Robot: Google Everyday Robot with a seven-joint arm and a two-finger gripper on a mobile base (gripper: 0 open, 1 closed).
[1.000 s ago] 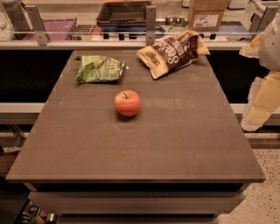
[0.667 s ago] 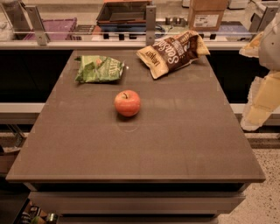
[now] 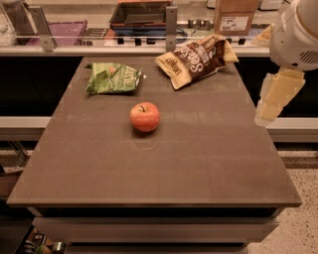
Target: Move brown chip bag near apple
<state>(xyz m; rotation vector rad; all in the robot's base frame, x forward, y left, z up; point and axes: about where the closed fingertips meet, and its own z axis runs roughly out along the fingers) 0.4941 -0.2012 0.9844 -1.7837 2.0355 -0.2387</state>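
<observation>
The brown chip bag (image 3: pixel 196 58) lies crinkled at the table's far edge, right of centre, with cream-yellow ends and white lettering. The apple (image 3: pixel 144 116) is red-orange and stands upright near the middle of the table, well in front and to the left of the bag. My gripper (image 3: pixel 268 110) hangs at the right edge of the view. It points down beside the table's right side, to the right of the bag and in front of it, and touches nothing. It holds nothing.
A smaller green chip bag (image 3: pixel 113 78) lies at the far left of the brown table (image 3: pixel 164 168). Behind the table runs a counter with a cardboard box (image 3: pixel 235 16), a dark tray (image 3: pixel 141 14) and a purple bin (image 3: pixel 62 32). Speckled floor shows at the lower right.
My arm and gripper have shifted slightly left and back, toward the table's right side. The bags and the apple have not moved.
</observation>
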